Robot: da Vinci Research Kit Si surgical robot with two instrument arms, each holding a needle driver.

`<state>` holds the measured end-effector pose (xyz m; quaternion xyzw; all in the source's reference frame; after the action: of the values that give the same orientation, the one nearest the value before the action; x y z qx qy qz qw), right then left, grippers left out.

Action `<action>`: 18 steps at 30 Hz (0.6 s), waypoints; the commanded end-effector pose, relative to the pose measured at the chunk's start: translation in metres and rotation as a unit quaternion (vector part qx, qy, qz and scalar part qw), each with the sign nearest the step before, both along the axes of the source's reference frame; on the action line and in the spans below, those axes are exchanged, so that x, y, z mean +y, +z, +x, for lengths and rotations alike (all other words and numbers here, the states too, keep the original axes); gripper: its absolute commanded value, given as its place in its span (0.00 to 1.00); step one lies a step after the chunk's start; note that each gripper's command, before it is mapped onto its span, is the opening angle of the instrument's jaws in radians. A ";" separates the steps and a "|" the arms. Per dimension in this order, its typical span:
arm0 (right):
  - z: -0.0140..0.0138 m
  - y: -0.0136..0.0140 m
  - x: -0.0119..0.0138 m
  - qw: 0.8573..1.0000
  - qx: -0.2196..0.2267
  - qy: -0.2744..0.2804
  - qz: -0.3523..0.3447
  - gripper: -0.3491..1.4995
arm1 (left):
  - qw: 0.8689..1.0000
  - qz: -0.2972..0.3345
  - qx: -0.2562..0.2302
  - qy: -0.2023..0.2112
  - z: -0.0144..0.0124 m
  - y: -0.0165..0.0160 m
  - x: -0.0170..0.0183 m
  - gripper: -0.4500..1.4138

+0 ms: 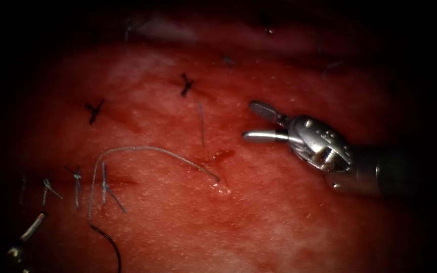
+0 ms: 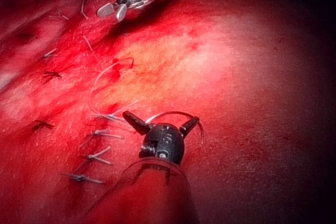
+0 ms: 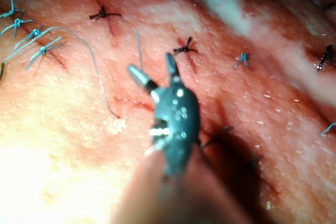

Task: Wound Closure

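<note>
Right tool [image 1: 251, 121] hovering over the tissue [image 1: 279, 222] to the right of the cut [image 1: 219, 155], fingers [image 1: 264, 109] spread apart and grasping nothing. Same tool from its own wrist camera [image 3: 152, 66]: both fingers parted, poised above the tissue and not touching the thread.

Left tool [image 2: 161, 117] far off to the left of the cut, close to the row of blue knotted stitches [image 1: 77, 178]. Fingers [image 2: 135, 121] splayed wide in its wrist view, released, clenched on nothing.

Needle [image 1: 110, 245] lying loose on the tissue surface, well to the left of the cut, seen as a dark curve in the endoscope view. Appears as a thin arc [image 2: 178, 113] just beyond the left tool's open fingers. Not driven into the tissue as far as can be seen; cannot tell whether one fingertip touches it.

Thread [image 1: 142, 148] running from the needle's end up past the blue stitches, arching rightward across the tissue and entering the surface just below the cut. Slack all the way, held by neither tool.

Dark knotted stitches [image 1: 185, 85] higher on the tissue, and a short loose thread piece [image 1: 201, 124] lying between them and the cut, beside the right tool's fingers.
</note>
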<state>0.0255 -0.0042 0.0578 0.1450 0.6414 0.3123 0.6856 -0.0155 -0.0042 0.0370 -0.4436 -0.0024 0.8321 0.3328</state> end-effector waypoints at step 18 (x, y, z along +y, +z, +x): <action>0.0026 0.0010 -0.0010 1.000 -0.014 -0.008 -0.004 0.79 | 0.988 0.084 -0.035 -0.122 -0.0036 0.0109 0.0016 0.59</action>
<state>0.0273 -0.0053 0.0584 0.1416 0.6295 0.3068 0.6997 -0.0183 -0.0020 0.0477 -0.4496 -0.0568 0.7518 0.4789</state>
